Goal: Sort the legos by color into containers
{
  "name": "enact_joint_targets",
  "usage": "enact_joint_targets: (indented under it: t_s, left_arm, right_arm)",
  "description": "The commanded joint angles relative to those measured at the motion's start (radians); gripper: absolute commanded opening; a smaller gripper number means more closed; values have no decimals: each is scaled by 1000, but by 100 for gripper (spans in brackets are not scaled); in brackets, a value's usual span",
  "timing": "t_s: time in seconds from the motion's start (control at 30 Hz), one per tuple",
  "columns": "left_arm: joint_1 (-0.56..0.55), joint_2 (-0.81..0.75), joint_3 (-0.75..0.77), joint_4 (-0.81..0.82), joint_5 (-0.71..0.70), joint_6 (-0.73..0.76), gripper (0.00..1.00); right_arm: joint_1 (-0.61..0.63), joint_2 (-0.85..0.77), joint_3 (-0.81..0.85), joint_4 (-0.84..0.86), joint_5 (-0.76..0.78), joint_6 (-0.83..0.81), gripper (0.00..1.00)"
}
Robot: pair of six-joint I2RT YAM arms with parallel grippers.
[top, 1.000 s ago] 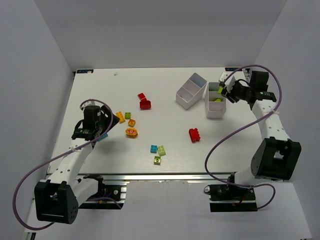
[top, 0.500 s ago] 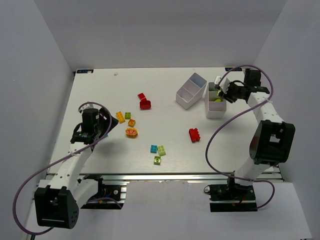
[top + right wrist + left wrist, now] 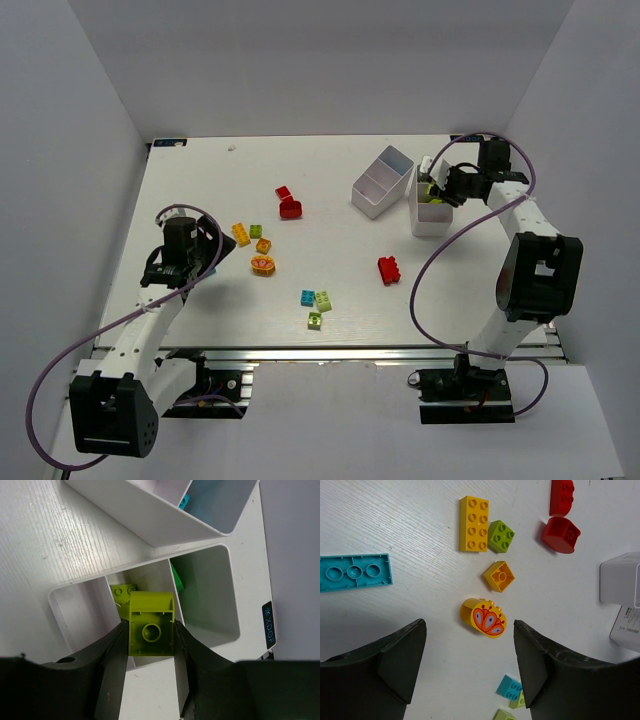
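A: Now, right gripper (image 3: 149, 632) first. Pinching anything?

B: Yes. Clamps a lime brick (image 3: 151, 622) by two opposite sides, hollow underside turned to the wrist camera. Hangs over the nearer white tray (image 3: 65, 592), above its middle compartment. Cannot tell how high.

A: And underneath?

B: Second lime piece (image 3: 121, 592) in that same compartment, partly hidden by the held one. Green brick (image 3: 176, 582) in the next compartment, leaning on the divider. Past that, the other white tray (image 3: 140, 510), set at an angle, with a cyan brick (image 3: 184, 501) in one cell. Touching the first tray or just beside it: cannot tell.

A: Left gripper (image 3: 468, 627)?

B: Spread wide, gripping nothing. Hovers above the table (image 3: 410, 510) on the left side.

A: Closest to the fingertips?

B: Rounded yellow brick with a painted pattern (image 3: 483, 617), just ahead of the gap. Then a small orange brick (image 3: 501, 576). Farther out, a long yellow brick (image 3: 474, 524) and a small green one (image 3: 500, 536), side by side, nearly touching. Off to the left of that view, a flat cyan plate (image 3: 354, 572), underside up. At the far end, two red pieces (image 3: 560, 534), close together.

A: Anything nearer the arm bases?

B: Small cyan block (image 3: 509, 687) with lime bits beside it. From the top camera, a dark red brick (image 3: 389, 269) alone, between the loose group and the trays.
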Motion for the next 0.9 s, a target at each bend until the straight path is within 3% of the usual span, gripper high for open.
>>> enact_joint_targets:
  t_s: [0.0, 0.23, 0.53, 0.63, 0.67, 0.73, 0.77, 0.87]
  left_arm:
    - [9, -16, 17, -11, 8, 8, 80]
    - [14, 6, 29, -6, 16, 6, 80]
    - [29, 35, 87, -41, -22, -29, 81]
    - [35, 53, 121, -98, -70, -69, 82]
    - [38, 61, 147, -112, -107, -93, 83]
    - [49, 99, 179, -165, -144, -120, 84]
    - [52, 119, 218, -185, -157, -126, 85]
    - [67, 222, 311, -274, -236, -106, 86]
  right_arm:
    - [9, 7, 32, 11, 1, -22, 40]
    - [12, 29, 29, 22, 15, -33, 55]
    - [10, -11, 48, 27, -13, 12, 57]
    - [9, -80, 63, 62, -81, 148, 56]
    - [9, -98, 58, 82, -97, 197, 62]
    - [10, -153, 32, 211, -140, 338, 89]
    - [10, -169, -6, 243, -161, 487, 90]
    - [16, -198, -34, 210, -316, 584, 89]
